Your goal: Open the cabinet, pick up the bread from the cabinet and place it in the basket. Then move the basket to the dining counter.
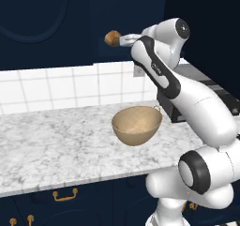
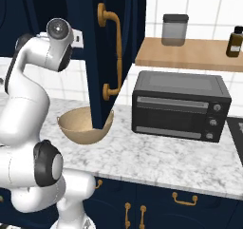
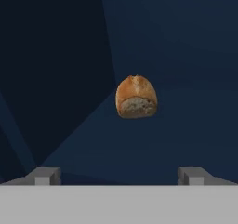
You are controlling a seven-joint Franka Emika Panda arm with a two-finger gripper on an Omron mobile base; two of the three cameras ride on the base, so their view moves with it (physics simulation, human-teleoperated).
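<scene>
The cabinet stands open: its navy door with the long brass handle swings out over the counter. Inside on the dark shelf sits the bread, a small golden-brown bun, cut face toward me. My gripper is open, its two fingertips wide apart and a short way in front of the bread, not touching it. From the left base view the bread lies just left of my hand. The tan basket rests on the marble counter below; the open door partly hides the basket.
A black toaster oven stands on the marble counter right of the basket. Above it a wooden shelf carries a jar and a brown bottle. White tiles back the counter; navy low cabinets with brass pulls lie under it.
</scene>
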